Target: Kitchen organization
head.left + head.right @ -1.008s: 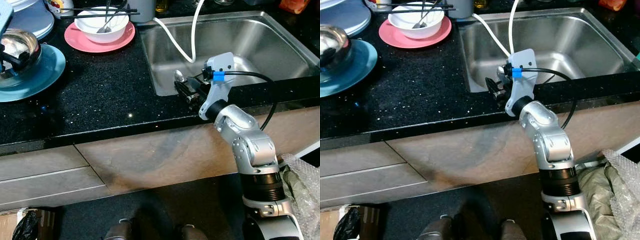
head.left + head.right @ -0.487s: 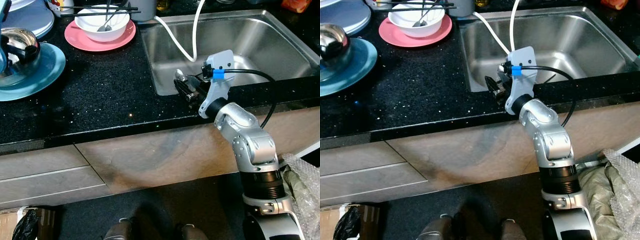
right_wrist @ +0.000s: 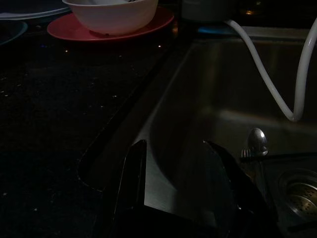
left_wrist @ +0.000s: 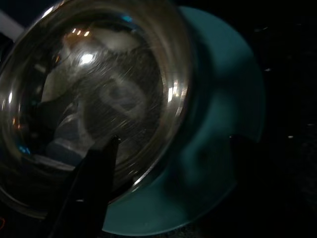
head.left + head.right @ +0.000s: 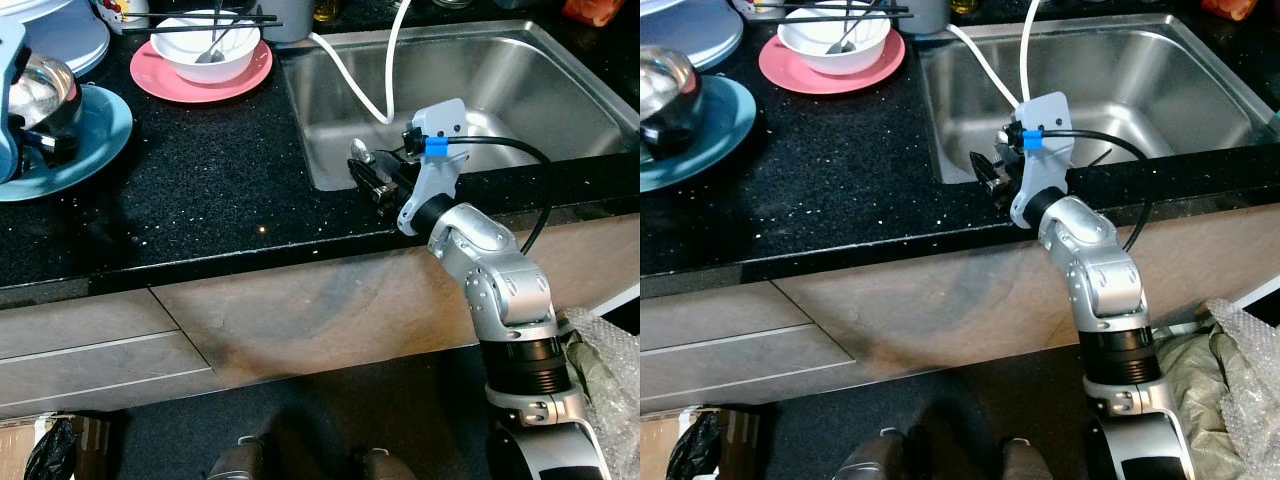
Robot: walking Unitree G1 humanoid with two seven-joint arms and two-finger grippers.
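Left gripper (image 5: 45,150) open around steel bowl (image 5: 40,95) rim on teal plate (image 5: 90,140) — lift next; right gripper (image 5: 375,185) spread, empty over the sink (image 5: 560,80) edge.

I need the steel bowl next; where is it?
The steel bowl sits on the teal plate at the far left of the black counter, left of the pink plate, with the left gripper at it.

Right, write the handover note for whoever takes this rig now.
Left hand: fingers astride the rim of the steel bowl, which sits tilted on the teal plate; not gripping it yet.
Right hand: open, holding nothing, at the sink's front left corner.
In the sink: a spoon and a white hose.
On the counter: white bowl with chopsticks on the pink plate.
Left: these dishes still need sorting.
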